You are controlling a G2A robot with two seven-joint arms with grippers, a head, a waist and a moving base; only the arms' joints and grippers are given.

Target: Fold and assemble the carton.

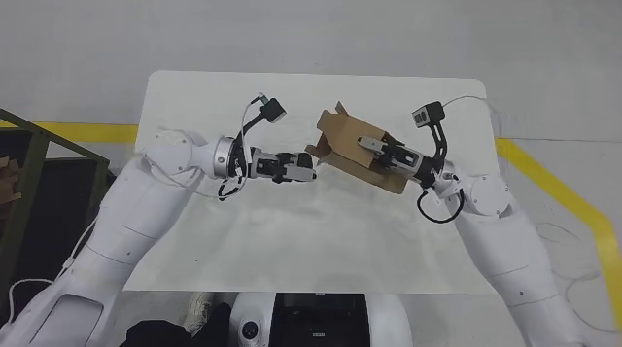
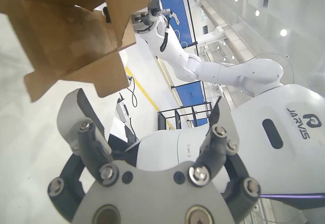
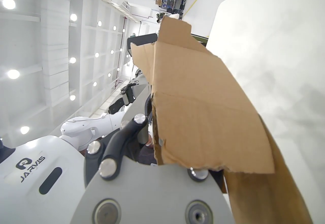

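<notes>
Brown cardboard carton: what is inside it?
Through the open end of the brown cardboard carton, bare walls and one dark fingertip of the right gripper show. Its own panels hide the far end.

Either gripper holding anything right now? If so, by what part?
The right gripper holds the carton, clamped on one wall at its open end. The left gripper is open beside the flaps and holds nothing.

White rectangular tabletop (image 1: pixel 194 240), rounded corners, plain matte surface. One brown cardboard carton (image 1: pixel 342 135), flaps open, is just off centre toward 2 o'clock; contact with the surface cannot be confirmed.
</notes>
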